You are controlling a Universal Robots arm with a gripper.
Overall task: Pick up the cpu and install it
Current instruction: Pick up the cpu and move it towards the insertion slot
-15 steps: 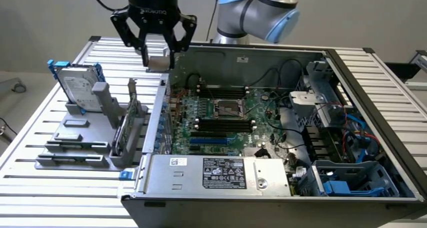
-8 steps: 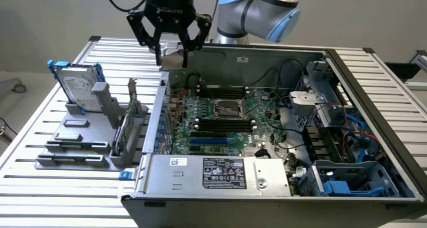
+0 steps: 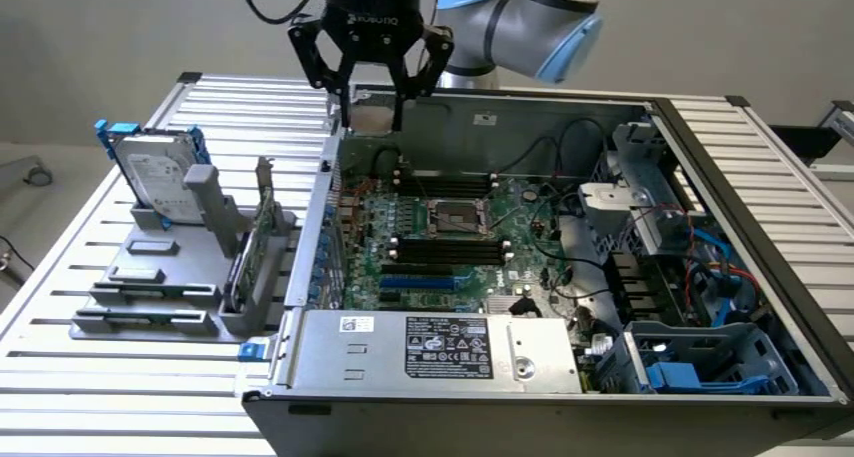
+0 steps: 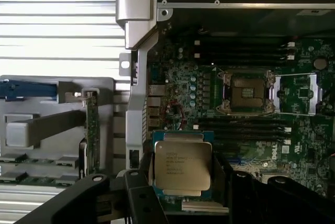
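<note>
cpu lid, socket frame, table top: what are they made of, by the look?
cpu: lid looks like plated metal, matte silver sheen with printed text; greenish rim reads as circuit board.
Socket: frame looks like bare steel, shiny grey edges.
Table: likely aluminium, pale ribbed slats with soft glare.

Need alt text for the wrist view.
The pincer holds the cpu, metal top toward the camera, over an open computer case. The empty socket on the motherboard shows behind it.
</note>
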